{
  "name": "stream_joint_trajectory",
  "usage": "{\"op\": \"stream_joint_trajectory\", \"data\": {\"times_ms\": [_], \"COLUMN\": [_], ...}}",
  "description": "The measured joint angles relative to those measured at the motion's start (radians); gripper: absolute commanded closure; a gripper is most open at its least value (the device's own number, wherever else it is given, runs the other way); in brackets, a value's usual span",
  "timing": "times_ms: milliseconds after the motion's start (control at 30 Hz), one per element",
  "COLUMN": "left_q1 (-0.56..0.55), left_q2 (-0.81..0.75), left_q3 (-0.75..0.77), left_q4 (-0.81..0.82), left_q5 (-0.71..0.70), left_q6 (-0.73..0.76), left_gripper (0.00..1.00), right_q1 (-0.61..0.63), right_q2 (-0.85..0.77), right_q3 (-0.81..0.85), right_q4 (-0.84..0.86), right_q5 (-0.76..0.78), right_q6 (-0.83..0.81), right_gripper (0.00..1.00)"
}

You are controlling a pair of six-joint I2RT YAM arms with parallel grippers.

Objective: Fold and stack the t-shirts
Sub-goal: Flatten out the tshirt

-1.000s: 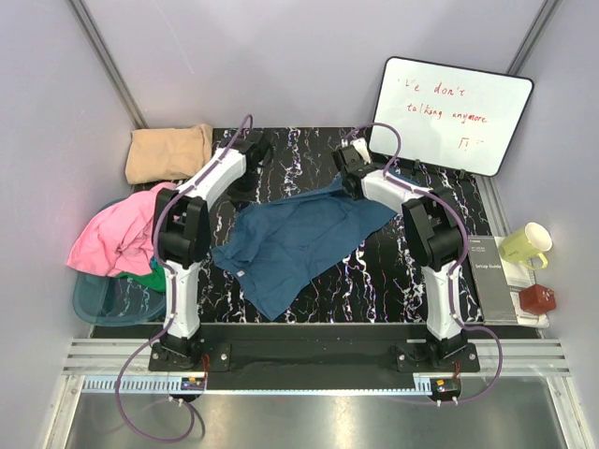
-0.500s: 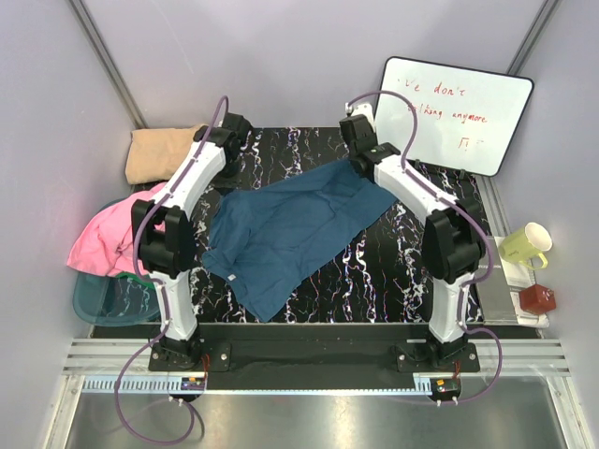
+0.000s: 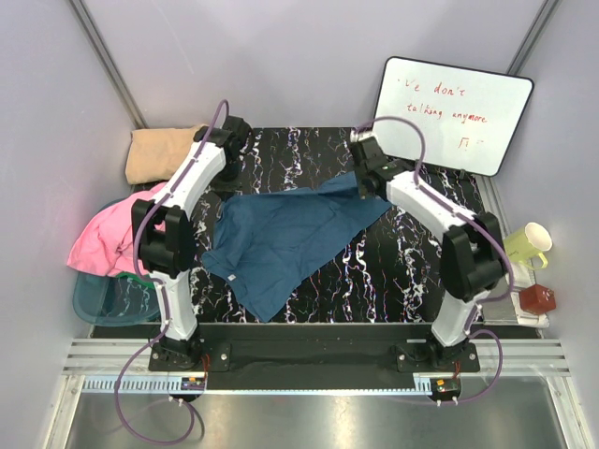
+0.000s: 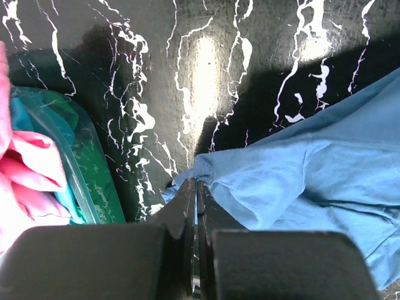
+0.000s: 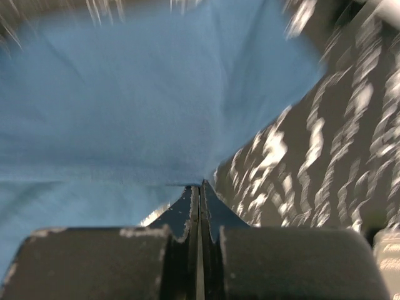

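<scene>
Right now you have both grippers on the dark blue t-shirt [image 3: 285, 238], which lies spread across the middle of the black marbled table [image 3: 393, 271]. Its far edge is drawn between the two arms and the rest trails toward the near edge. Your left gripper [image 4: 195, 185] has its fingers pressed together on a bunched corner of cloth at the shirt's far left end. In the left wrist view the fabric fans out to the right from that pinch. Your right gripper [image 5: 201, 186] is likewise clamped tight, pinching the shirt's edge at its far right end. That view is blurred, with blue cloth filling most of it and bare table to the right. Off to your left, the tan t-shirt [image 3: 167, 154] sits folded at the far left corner of the table, apart from the blue one. The pink t-shirt [image 3: 112, 238] drapes over a translucent teal bin [image 3: 98, 301] at the left edge, with the green t-shirt [image 3: 142, 278] showing just under it. A whiteboard [image 3: 454, 112] leans at the far right, and a pale yellow mug [image 3: 524, 245] stands beyond the table's right edge.
</scene>
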State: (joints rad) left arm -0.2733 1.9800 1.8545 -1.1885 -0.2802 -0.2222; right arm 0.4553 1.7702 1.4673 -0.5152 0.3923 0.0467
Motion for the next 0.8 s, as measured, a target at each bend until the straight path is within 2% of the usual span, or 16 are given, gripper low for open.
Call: {"op": "stream_joint_trajectory", "data": {"times_ms": [133,267,367,400,467,667,800], "left_q1": [0.000,0.000,0.000,0.000,0.000,0.000,0.000], "left_q2": [0.001,0.003,0.007,0.007,0.009,0.024,0.030], "left_q3": [0.000,0.002,0.002,0.002,0.002,0.002,0.003], "left_q4": [-0.016,-0.029,-0.035,-0.039,-0.043,-0.047,-0.049], "left_q5": [0.013,0.016,0.015,0.015,0.015,0.016,0.020], "left_q6": [-0.001,-0.007,-0.011,-0.012,-0.013,-0.014,-0.014], "left_gripper": [1.00,1.00,1.00,1.00,1.00,1.00,1.00], "right_q1": [-0.001,-0.001,-0.002,-0.002,-0.002,-0.014,-0.072], "right_q2": [0.122,0.150,0.134,0.129,0.129,0.125,0.097], "right_q3": [-0.016,-0.055,-0.076,-0.076,-0.072,-0.063,-0.066], "right_q4": [-0.114,-0.199,-0.232,-0.242,-0.255,-0.304,-0.312], "right_q5": [-0.047,-0.093,-0.126,-0.136,-0.143,-0.125,-0.152], "right_q6": [0.057,0.120,0.162,0.167,0.180,0.197,0.235], "right_gripper": [1.00,1.00,0.66,0.48,0.34,0.32,0.34]}}
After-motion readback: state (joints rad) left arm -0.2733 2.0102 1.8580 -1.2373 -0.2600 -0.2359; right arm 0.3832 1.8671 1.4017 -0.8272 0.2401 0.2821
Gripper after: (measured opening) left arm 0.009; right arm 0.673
